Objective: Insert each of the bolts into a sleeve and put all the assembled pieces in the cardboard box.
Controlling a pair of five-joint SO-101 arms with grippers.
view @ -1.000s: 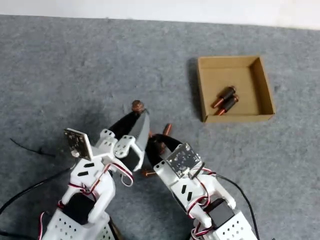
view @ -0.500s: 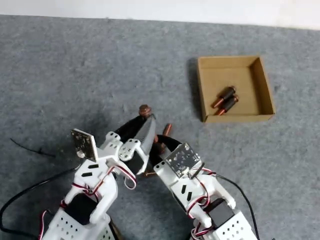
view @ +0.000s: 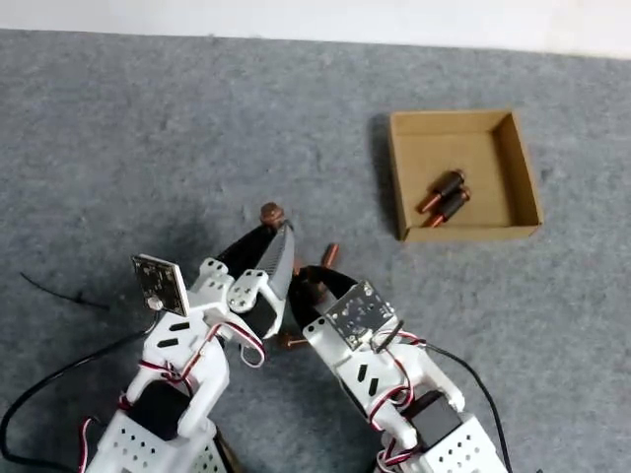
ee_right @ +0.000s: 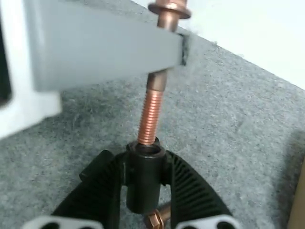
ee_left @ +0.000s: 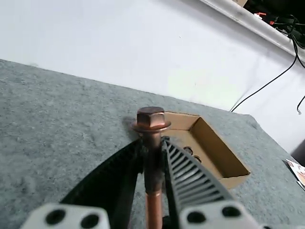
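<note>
My left jaws clamp a copper-coloured bolt [ee_left: 151, 143] by its smooth shank, flanged hex head up, well apart from the cardboard box [view: 398, 187], off its near left corner. My right jaws, ribbed black plastic, grip a dark cylindrical sleeve [ee_right: 143, 183] upright just beneath. The bolt's threaded tip sits at the sleeve's open mouth; whether it is inside or only touching, I cannot tell. Two assembled pieces [view: 444, 197] lie side by side on the box floor, black sleeves with copper ends showing. A loose bolt [view: 329, 255] lies on the grey, felt-like counter [view: 148, 128] left of the box, a second loose bolt [view: 292, 341] farther from it.
</note>
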